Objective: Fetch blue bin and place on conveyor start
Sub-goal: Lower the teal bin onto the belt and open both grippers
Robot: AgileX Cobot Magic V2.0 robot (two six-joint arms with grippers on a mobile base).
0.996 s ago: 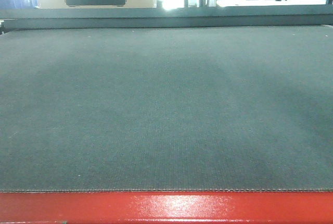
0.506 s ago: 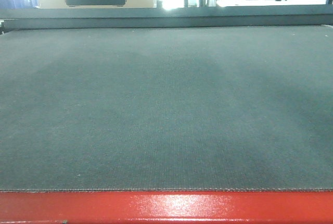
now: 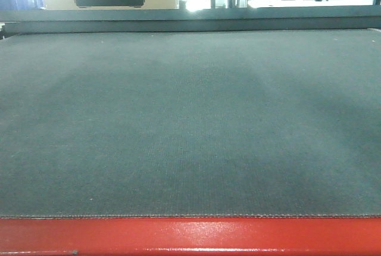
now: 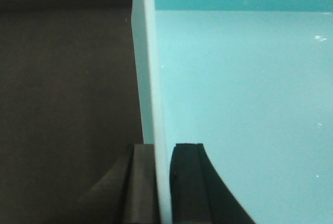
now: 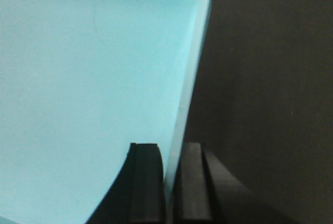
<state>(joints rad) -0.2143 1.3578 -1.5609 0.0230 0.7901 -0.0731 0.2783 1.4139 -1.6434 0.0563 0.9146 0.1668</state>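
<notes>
Transport step, apparently: left gripper [image 4: 162, 153] pinched on the left wall of the blue bin [image 4: 244, 88], right gripper [image 5: 169, 156] pinched on the opposite wall. Next, probably: lowering level onto the conveyor start [image 3: 190, 125], beyond the red front edge [image 3: 190, 235], then releasing both sides together. Absent from the front view: bin and arms; height above the conveyor start impossible to judge

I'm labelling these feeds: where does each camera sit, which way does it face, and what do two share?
Front: low before the conveyor start, facing across it; no robot visible.
Left wrist: behind the left gripper, facing its fingers clamping a wall of the blue bin.
Right wrist: behind the right gripper, clamping the opposite wall.
Both wrist views share the bin.
</notes>
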